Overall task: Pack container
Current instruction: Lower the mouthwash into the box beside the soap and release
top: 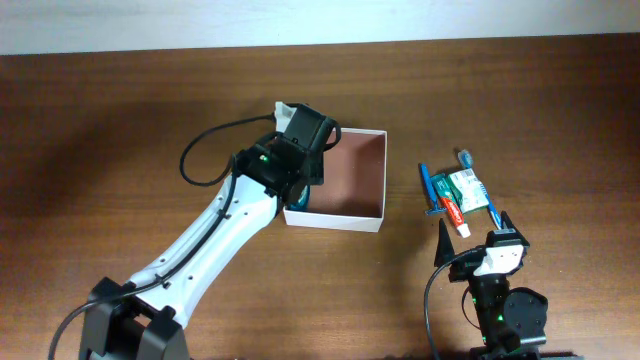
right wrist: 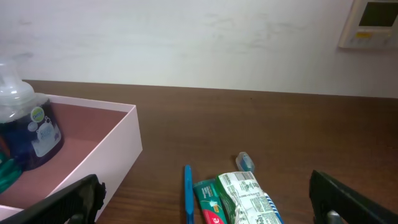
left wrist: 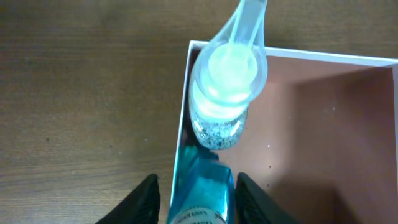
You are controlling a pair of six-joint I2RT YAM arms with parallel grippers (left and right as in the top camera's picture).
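Note:
The container (top: 352,176), a shallow white-walled box with a reddish-brown inside, sits mid-table. Inside its left wall (left wrist: 184,106) a clear pump bottle (left wrist: 227,81) stands upright. Just in front of it is a teal mouthwash bottle (left wrist: 202,190). My left gripper (left wrist: 199,202) straddles the teal bottle; its black fingers (left wrist: 146,202) stand slightly off the bottle's sides, open. My right gripper (top: 475,232) is wide open raised over the table, right of the container and apart from it. In the right wrist view the pump bottle (right wrist: 28,124) shows dark blue liquid.
Between the container and my right gripper lie a blue razor (right wrist: 188,193), a toothpaste tube (right wrist: 208,202), a green-and-white packet (right wrist: 249,196) and a blue toothbrush (right wrist: 245,162). In the overhead view the same pile (top: 455,195) is on bare dark wood.

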